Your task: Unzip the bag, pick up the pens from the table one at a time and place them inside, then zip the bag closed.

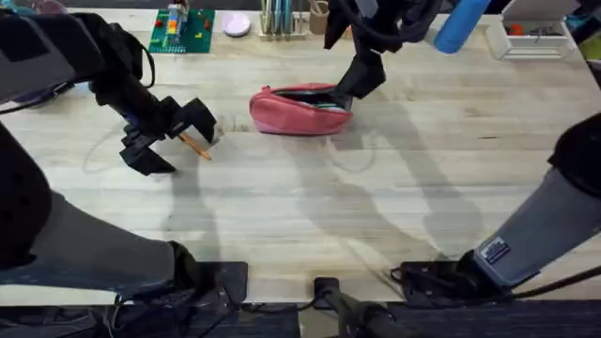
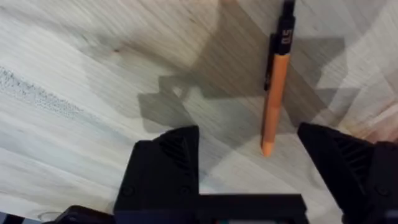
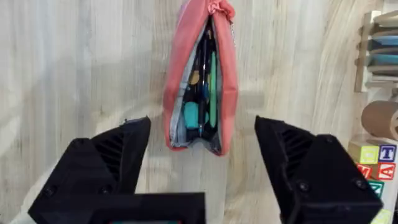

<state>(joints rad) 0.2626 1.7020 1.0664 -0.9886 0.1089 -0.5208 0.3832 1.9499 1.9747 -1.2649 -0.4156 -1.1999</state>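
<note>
Overhead showed left gripper (image 1: 178, 141) spread wide, empty, straddling orange pen (image 2: 274, 99) to grasp; right gripper (image 3: 202, 163) — equally wide, empty — faced unzipped bag (image 3: 200, 81).

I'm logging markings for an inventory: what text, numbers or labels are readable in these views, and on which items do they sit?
"0.5" on the black clip end of the orange pen, seen by the left wrist camera.
"T" on a toy block at the edge of the right wrist view; "A" is readable on a neighbour.
A label on the right arm, overhead: too small to read.
</note>
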